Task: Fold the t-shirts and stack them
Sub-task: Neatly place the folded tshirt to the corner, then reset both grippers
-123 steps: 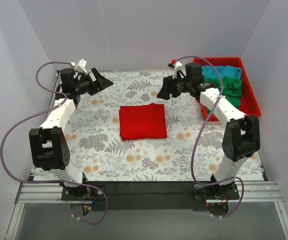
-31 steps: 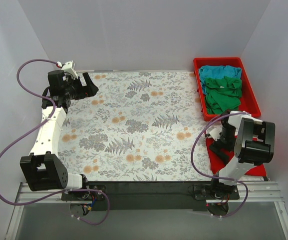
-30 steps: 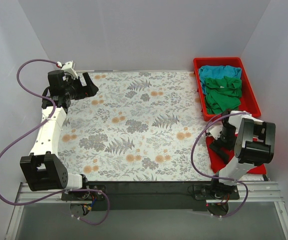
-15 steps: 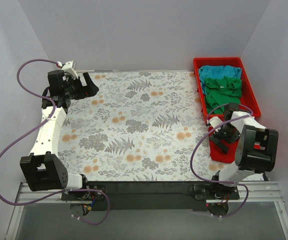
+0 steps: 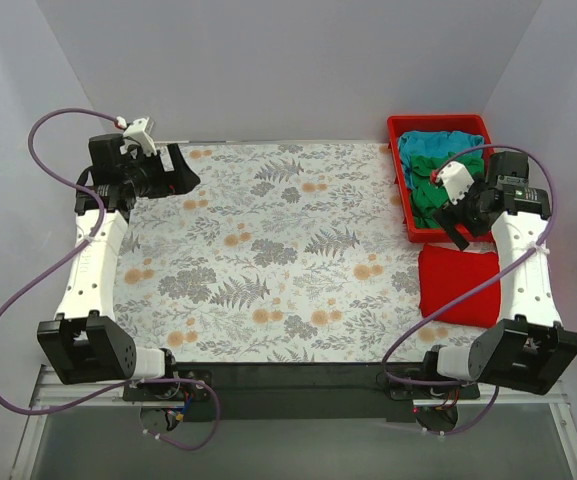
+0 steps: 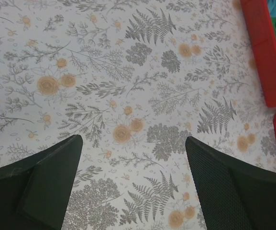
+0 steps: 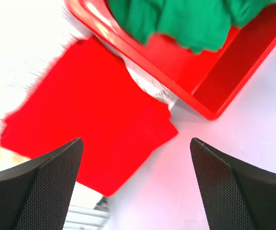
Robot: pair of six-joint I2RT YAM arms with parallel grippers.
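At the surface's near right corner lies the folded bright red cloth t-shirt (image 5: 458, 288); the right hand (image 5: 456, 218), jaws apart, should pinch only the dark green cloth t-shirt (image 5: 426, 200) — inside the rigid red plastic tray (image 5: 438, 121).

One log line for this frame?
red t-shirt: folded on table near tray | green t-shirt, turquoise t-shirt: bunched in tray | left gripper: open, empty | right gripper: open, empty, by tray
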